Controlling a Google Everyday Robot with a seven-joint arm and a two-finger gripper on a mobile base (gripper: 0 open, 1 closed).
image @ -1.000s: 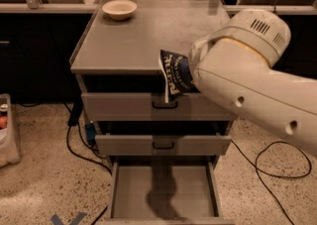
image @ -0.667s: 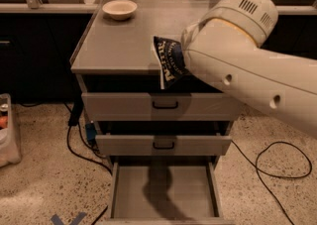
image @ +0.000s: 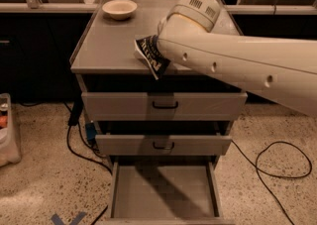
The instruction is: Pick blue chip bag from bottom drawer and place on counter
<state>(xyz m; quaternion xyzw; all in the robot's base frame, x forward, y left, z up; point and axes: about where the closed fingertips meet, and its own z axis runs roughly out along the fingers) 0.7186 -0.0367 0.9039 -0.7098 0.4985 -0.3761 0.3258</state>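
Note:
The blue chip bag, dark navy with white lettering, hangs tilted at the end of my white arm, just over the front edge of the counter. My gripper is mostly hidden behind the arm's wrist housing. It is shut on the bag's right side and holds the bag slightly above the counter top. The bottom drawer is pulled open below, a plain grey tray with nothing in it.
A white bowl sits at the counter's back left. The two upper drawers with dark handles are shut. Black cables lie on the floor to the right and left. A white container stands at far left.
The arm has carried the bag forward and to the left, from in front of the counter to its front edge.

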